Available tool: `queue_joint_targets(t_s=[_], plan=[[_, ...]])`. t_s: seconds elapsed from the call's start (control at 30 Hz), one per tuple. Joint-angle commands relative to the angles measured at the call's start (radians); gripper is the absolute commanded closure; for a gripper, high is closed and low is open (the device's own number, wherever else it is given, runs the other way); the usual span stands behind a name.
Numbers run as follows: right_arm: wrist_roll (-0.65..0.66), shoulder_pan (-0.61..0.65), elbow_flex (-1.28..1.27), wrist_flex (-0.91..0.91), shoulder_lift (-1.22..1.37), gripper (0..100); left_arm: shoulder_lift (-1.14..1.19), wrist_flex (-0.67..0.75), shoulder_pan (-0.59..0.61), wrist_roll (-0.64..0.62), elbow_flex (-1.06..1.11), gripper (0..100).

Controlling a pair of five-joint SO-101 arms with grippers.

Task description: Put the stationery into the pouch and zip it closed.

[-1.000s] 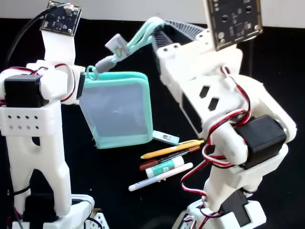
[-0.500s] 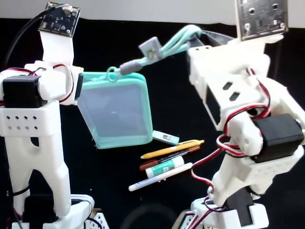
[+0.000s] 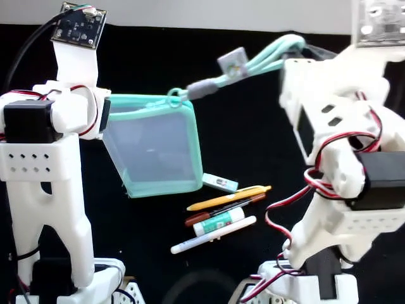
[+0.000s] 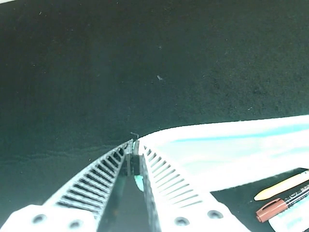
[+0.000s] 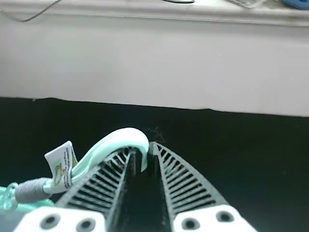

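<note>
So left claw (image 4: 134, 145) is clamped on the pouch (image 3: 155, 149) edge, holding it tilted up. The right claw (image 5: 144, 155) is pinched on the strap (image 3: 269, 57), which runs from the zip corner up and off to the right, roughly along the top edge. Pens (image 3: 221, 215) lie on the table (image 3: 253, 126) just beside the pouch's lower corner, long axes pointing toward the right arm w/ open room around them; can't rly tell if the zip's open tbh.
</note>
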State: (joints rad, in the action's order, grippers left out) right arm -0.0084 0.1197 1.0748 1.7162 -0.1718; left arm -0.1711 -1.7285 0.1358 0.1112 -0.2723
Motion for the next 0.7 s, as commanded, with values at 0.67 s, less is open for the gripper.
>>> queue_joint_targets(t_s=[0.67], plan=[[-0.014,-0.051,-0.403,0.03,-0.018,75.5,0.012,-0.025,0.007,0.008,0.073,99]])
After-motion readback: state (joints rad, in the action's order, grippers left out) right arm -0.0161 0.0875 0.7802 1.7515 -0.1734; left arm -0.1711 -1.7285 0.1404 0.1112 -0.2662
